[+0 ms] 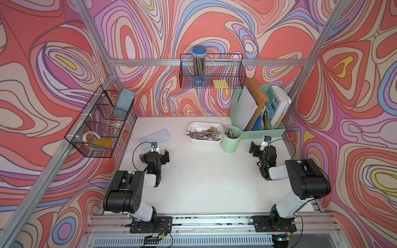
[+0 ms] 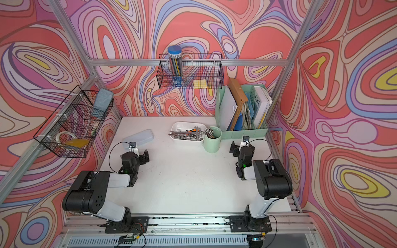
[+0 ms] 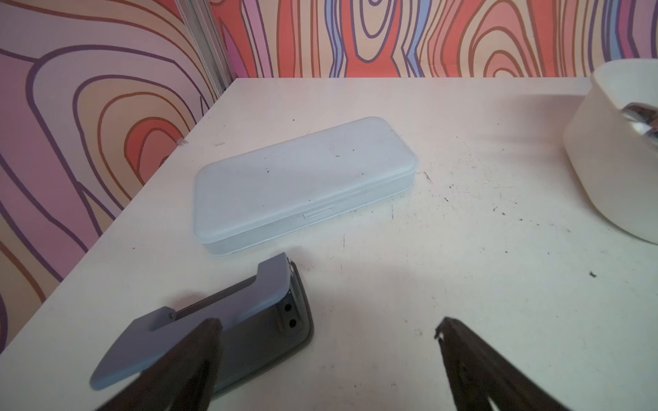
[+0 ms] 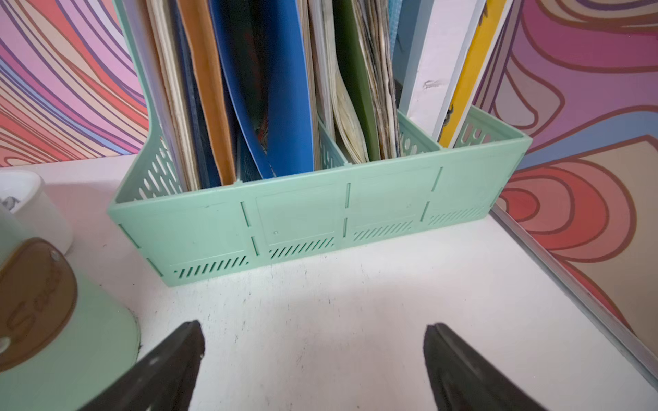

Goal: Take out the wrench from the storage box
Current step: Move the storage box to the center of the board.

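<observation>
Table's point(image 1: 204, 182) storage box point(image 1: 193, 124) sits apart from left claw point(image 1: 153, 156), right claw point(image 1: 262, 148).

Storage box point(image 3: 605, 170) cut off in left wrist view; wrenches point(image 1: 204, 135) perhaps uncountable.

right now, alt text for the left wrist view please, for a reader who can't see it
The left gripper is open and empty above a white table, facing a closed translucent case. A grey hole punch lies close by the gripper, and the white storage box, a wrench tip showing, sits at the frame's edge.
</observation>
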